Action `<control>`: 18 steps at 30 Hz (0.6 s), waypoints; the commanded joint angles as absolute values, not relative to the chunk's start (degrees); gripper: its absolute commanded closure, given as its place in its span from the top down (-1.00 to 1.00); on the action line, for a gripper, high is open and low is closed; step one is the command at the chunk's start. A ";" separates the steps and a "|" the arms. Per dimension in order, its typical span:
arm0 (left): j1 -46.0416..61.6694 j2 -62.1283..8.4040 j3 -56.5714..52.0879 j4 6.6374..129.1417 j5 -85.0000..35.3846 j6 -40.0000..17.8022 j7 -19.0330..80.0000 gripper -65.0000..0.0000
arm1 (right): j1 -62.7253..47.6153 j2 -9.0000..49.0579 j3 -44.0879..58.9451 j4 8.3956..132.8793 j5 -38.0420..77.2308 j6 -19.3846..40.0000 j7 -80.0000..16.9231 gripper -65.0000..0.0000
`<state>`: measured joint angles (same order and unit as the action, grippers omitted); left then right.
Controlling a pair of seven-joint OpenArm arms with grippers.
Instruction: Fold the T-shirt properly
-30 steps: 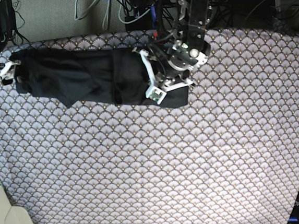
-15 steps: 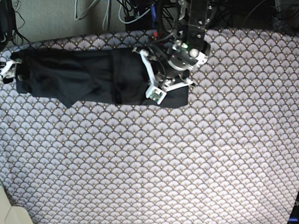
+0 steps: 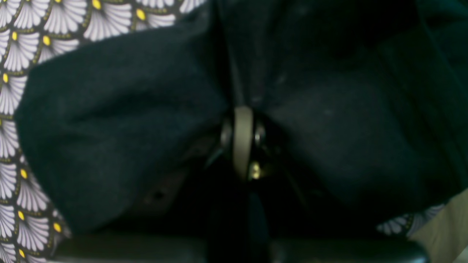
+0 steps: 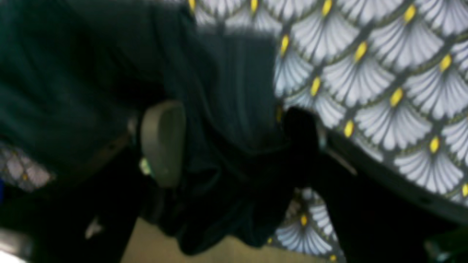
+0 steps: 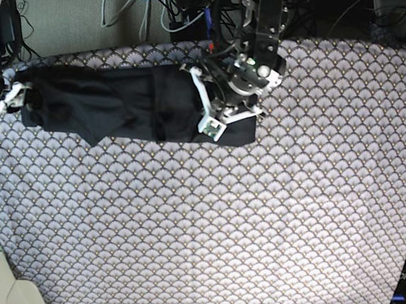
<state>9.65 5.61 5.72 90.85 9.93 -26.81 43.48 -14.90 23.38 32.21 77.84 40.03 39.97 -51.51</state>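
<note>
Not visibly shifted since earlier, the soft charcoal-black cotton T-shirt point(image 5: 135, 104) is being pinched by closed left fingers point(image 3: 243, 140); right fingers point(image 4: 162, 142), spread wide, are straddling its bunched edge.

Both wrist views blurred; T-shirt point(image 5: 128, 105) right end hidden under left arm point(image 5: 243, 77).

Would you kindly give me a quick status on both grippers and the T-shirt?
Left gripper shut on the dark charcoal-black cotton T-shirt. Right gripper open, jaws straddling a bunched fold at the shirt's other end. Nothing in the way on the scallop-patterned tablecloth.
</note>
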 commanded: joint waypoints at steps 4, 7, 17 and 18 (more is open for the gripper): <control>9.71 5.49 5.58 91.47 10.95 -26.51 44.88 -1.00 | -14.02 24.48 32.40 76.26 39.52 40.00 -52.00 0.37; 9.71 5.49 5.58 91.47 10.95 -26.51 44.88 -1.00 | -13.93 24.48 32.40 76.26 39.52 40.00 -52.00 0.35; 9.36 5.49 5.58 91.47 10.95 -26.51 44.88 -1.00 | -13.85 24.22 32.48 76.35 39.69 40.00 -52.35 -0.70; 9.36 5.49 5.58 91.47 10.95 -26.51 44.88 -1.00 | -13.85 24.22 32.48 76.35 39.60 40.00 -52.44 -0.85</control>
